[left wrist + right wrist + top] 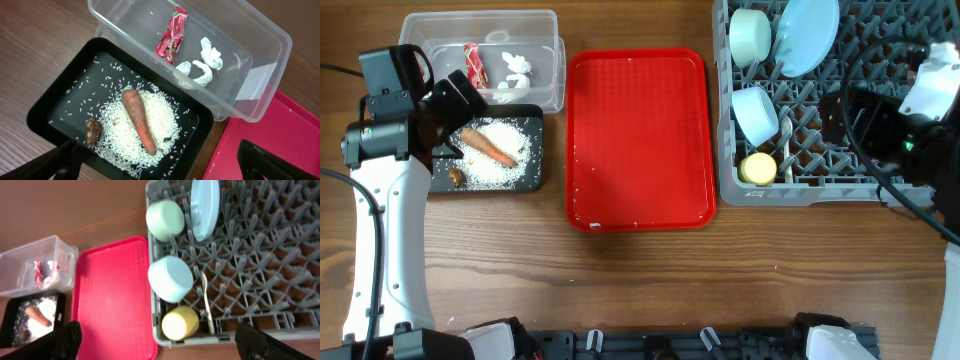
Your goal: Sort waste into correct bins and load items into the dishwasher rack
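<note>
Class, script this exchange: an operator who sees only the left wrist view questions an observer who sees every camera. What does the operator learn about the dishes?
Operator: I see only the clear tub, the black tray and a corner of the red tray. Where are the dishes?
Observer: The light-blue plate, light-blue bowl, pale green bowl, yellow cup and white spoon all sit in the dishwasher rack, along its side nearest the red tray.
Operator: How is the plate placed?
Observer: It stands on edge among the pegs, beside the pale green bowl.
</note>
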Robot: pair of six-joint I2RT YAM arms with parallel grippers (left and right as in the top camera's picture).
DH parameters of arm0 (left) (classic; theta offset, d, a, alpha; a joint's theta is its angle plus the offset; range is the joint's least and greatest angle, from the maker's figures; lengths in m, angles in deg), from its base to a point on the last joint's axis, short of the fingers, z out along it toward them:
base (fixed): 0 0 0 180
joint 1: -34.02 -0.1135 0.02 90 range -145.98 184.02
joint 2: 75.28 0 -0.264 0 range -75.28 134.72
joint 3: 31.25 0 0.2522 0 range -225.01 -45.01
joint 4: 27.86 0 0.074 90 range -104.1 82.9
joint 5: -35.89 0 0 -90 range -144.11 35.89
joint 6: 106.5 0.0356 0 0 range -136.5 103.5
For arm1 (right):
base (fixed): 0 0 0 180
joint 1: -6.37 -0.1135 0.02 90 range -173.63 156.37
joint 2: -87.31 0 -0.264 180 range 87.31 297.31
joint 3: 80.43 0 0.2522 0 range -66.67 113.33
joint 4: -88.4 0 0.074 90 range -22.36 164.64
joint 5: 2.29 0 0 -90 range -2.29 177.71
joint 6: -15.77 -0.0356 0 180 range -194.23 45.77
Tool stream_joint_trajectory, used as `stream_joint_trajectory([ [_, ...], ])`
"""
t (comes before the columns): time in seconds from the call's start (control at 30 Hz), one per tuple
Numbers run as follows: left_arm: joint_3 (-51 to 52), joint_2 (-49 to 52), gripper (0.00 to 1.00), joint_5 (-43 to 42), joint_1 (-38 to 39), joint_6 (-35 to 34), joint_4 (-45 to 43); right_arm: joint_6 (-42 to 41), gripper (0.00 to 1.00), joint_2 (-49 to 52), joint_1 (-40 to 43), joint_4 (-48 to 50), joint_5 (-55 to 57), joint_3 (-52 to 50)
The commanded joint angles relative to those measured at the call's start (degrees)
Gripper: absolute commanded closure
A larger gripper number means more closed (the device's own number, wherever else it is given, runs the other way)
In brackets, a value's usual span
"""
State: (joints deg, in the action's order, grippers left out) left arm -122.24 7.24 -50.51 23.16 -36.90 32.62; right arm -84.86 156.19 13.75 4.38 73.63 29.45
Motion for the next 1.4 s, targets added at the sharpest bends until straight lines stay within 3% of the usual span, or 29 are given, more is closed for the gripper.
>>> stream_joint_trajectory([
  [0.0,-0.4,0.1,0.00,0.6,-0.3,0.7,-0.1,3.9,0.00,-2.8,-0.3,7.3,1.0,-3.8],
  [0.1,-0.4,0.1,0.00,0.6,-0.3,0.7,-0.1,6.1,0.00,-13.6,-0.3,21.5,1.1,-19.9],
  [0.3,-0.4,0.1,0.00,0.6,-0.3,0.7,-0.1,4.1,0.00,-49.4,-6.4,64.8,1.2,-72.6],
  [0.43,-0.4,0.1,0.00,0.6,-0.3,0.7,-0.1,-5.2,0.00,-59.9,-10.3,73.4,9.7,-88.3],
  [0.57,-0.4,0.1,0.00,0.6,-0.3,0.7,-0.1,-7.1,0.00,-67.1,-10.8,73.8,12.2,-94.4],
  [0.77,-0.4,0.1,0.00,0.6,-0.3,0.7,-0.1,7.7,0.00,-68.7,-11.1,70.7,6.5,-95.8],
  [1.37,-0.3,-2.7,0.00,1.2,0.3,0.7,1.9,7.5,0.00,-68.6,-11.2,70.8,6.8,-95.8],
])
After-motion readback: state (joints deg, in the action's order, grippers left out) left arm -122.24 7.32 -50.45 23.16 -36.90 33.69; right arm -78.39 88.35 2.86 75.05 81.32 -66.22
